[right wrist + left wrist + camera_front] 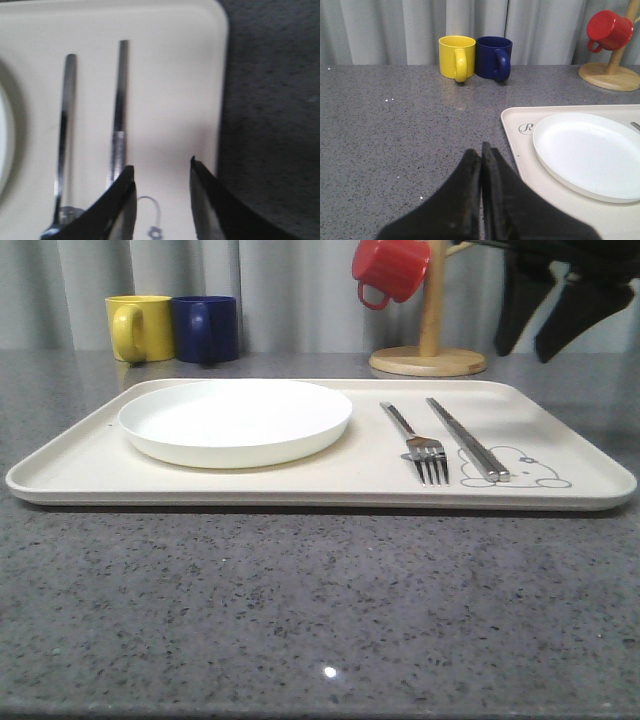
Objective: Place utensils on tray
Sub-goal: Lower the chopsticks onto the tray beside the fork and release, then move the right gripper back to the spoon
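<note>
Directly below my right claw [161,175], which hung released with its jaws apart and empty, lay the tray [300,485], already bearing the plate [235,420], the fork [415,440] and the chopsticks [467,440]. Both slim pieces ran lengthwise parallel to each other, the chopsticks just beside one fingertip and the fork one place farther off toward the plate. I judged this arm much the nearer. My left claw [481,152] sat clenched on nothing, over bare table just beside the tray's rim.
</note>
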`<state>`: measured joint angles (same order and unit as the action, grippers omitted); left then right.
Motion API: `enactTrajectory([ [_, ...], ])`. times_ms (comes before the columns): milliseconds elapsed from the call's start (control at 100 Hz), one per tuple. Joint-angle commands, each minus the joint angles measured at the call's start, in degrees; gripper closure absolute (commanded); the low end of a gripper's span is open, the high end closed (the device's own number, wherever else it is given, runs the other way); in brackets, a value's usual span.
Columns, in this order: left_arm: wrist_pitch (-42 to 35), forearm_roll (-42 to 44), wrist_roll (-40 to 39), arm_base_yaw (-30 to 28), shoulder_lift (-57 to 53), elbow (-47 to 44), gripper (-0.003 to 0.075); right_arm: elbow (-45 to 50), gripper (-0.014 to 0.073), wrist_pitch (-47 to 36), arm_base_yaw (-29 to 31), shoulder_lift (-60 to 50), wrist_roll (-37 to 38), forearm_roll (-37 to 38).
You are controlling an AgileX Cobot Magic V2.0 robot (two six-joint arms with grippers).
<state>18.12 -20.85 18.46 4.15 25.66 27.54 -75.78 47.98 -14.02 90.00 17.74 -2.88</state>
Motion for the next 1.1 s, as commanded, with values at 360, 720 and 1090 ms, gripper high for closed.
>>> enactTrajectory([
  [360,-4.2,-0.7,-0.5,-0.2,0.2,1.7,0.0738,-1.3,0.0311,5.5,20.4,-3.6,-14.4,1.1],
  [720,-4.2,-0.7,-0.5,-0.2,0.2,1.7,0.0738,-1.3,0.0311,6.2,26.4,0.1,-20.0,0.9],
  [1090,-4.2,-0.7,-0.5,-0.2,0.2,1.7,0.0738,-1.3,0.0311,5.3,26.4,4.7,-21.1,0.8],
])
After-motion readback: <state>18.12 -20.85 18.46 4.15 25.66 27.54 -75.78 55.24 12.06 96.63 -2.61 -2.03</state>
